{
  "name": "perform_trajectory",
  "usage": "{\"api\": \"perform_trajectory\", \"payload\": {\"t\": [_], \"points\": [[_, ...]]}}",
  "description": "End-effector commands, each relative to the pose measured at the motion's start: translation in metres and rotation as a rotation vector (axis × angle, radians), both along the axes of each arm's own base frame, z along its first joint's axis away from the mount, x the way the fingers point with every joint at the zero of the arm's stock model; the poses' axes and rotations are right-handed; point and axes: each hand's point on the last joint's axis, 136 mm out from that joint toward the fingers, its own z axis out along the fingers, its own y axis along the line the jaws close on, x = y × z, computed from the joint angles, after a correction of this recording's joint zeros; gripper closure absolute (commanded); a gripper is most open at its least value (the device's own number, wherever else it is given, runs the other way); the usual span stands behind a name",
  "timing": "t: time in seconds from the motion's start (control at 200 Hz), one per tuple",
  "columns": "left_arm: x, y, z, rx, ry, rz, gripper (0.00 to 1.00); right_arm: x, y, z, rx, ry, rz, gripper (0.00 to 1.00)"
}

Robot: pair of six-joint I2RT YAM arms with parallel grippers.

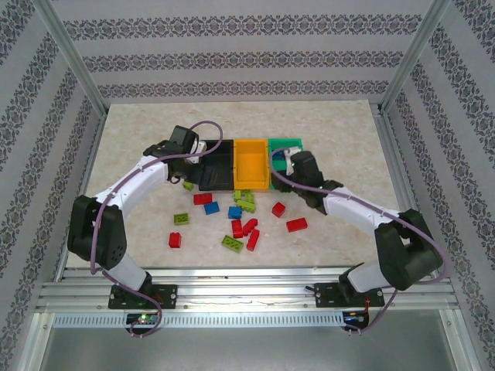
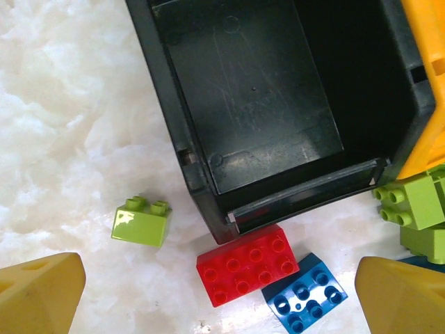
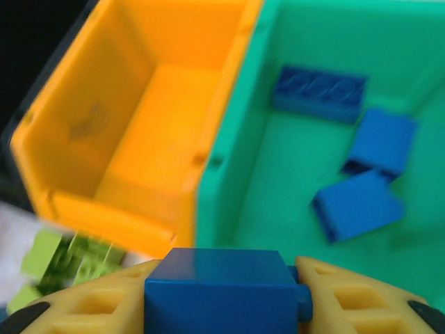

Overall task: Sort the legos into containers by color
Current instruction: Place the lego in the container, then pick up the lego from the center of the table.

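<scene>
We see the right claw (image 3: 222, 306) clamped on a small blue studded plastic brick (image 3: 219, 285), arm bent inward over the green plastic bin (image 3: 278, 188) at the centre of the desk (image 1: 348, 139); left claw (image 2: 222, 292) gapes wide above the near corner of the black plastic bin (image 2: 170, 104), arm arched.

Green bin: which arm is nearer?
Right. The right arm holds a blue brick in its jaws over the green bin's near edge; the left arm hangs over the black bin, beyond the orange bin.

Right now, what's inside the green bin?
Three blue bricks lie on the green bin floor. Its near edge is covered by the right gripper and the blue brick it holds.
</scene>
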Motion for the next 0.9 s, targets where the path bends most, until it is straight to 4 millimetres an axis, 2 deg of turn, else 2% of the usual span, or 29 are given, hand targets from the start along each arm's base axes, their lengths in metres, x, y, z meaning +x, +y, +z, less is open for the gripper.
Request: {"api": "perform_trajectory", "payload": {"t": [0.0, 0.06, 0.18, 0.315, 0.51, 0.714, 0.799, 0.894], "points": [[-0.001, -0.011, 0.008, -0.023, -0.016, -0.030, 0.00, 0.025, -0.007, 0.018, 0.102, 0.006, -0.062, 0.56], [-0.002, -0.011, 0.009, -0.020, -0.023, -0.032, 0.00, 0.039, -0.010, 0.022, 0.138, 0.026, -0.077, 0.55], [-0.003, -0.011, 0.011, -0.015, -0.034, -0.032, 0.00, 0.060, -0.006, 0.017, 0.193, 0.102, -0.076, 0.49], [-0.005, -0.016, 0.011, -0.028, -0.032, -0.052, 0.00, 0.067, -0.002, 0.008, 0.258, 0.145, -0.065, 0.46], [-0.013, -0.034, 0.014, -0.033, -0.047, -0.138, 0.00, 0.045, 0.000, 0.003, 0.292, 0.154, -0.038, 0.45], [-0.026, -0.058, 0.007, -0.005, -0.040, -0.263, 0.04, 0.002, 0.002, -0.021, 0.265, 0.171, 0.013, 0.44], [-0.032, -0.068, 0.003, 0.016, -0.020, -0.313, 0.07, -0.009, -0.003, -0.031, 0.221, 0.129, 0.000, 0.44], [-0.040, -0.078, -0.002, 0.031, -0.004, -0.354, 0.08, -0.012, -0.004, -0.019, 0.236, 0.084, -0.006, 0.44]]}}
